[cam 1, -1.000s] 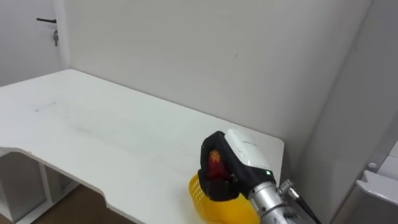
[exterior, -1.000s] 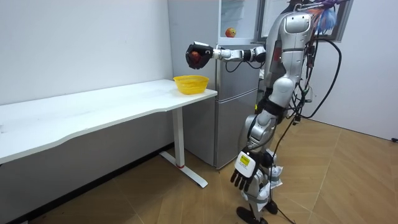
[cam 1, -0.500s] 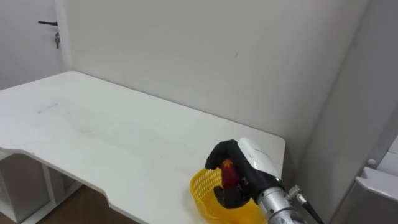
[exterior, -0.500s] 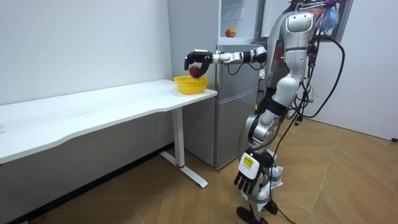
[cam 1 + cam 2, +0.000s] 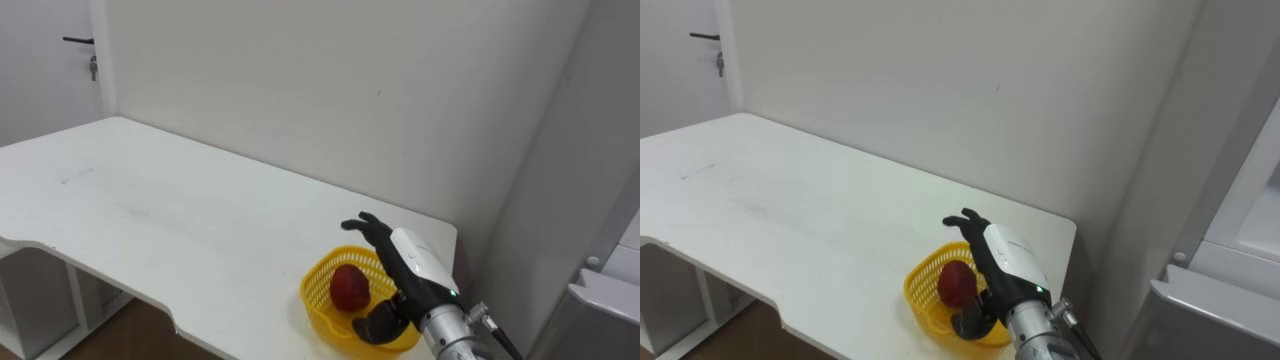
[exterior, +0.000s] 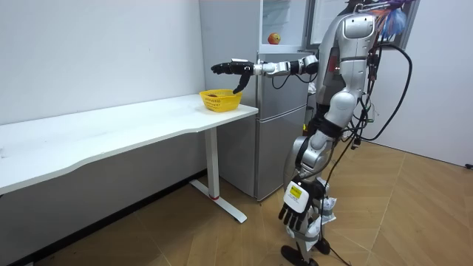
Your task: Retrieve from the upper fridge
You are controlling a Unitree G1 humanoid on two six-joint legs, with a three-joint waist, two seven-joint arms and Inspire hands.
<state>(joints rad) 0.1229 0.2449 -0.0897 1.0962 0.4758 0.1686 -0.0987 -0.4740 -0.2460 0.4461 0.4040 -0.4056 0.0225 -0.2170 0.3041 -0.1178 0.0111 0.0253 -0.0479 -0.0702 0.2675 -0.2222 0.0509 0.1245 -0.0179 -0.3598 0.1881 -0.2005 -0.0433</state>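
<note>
Status entry, fruit transfer from the upper fridge.

- Right hand: stretched out over the end of the white surface, back of the hand up. Fingers spread straight and holding nothing; the thumb reaches low on the near side of the basket.
- Red apple: lies inside the yellow basket, just under and to the left of the spread fingers, between them and the thumb. It appears clear of both, though the closeness makes contact hard to rule out.
- Yellow basket: stands on the surface near its corner, directly below the fingers. The long bare stretch of the surface runs off to the left, well away from the fingertips.
- Left hand: hangs beside the robot's leg, fingers loose and empty, well apart from everything listed.
- Fridge: stands just behind the outstretched arm. Its upper compartment looks open, with one round orange-red fruit on a shelf inside, far back from the fingers.

Progress, by judgement: the apple is out of the fridge and set in the basket, so the main step looks finished. Left to do: draw the right hand back from the basket, and possibly fetch the shelf fruit and shut the upper door.
</note>
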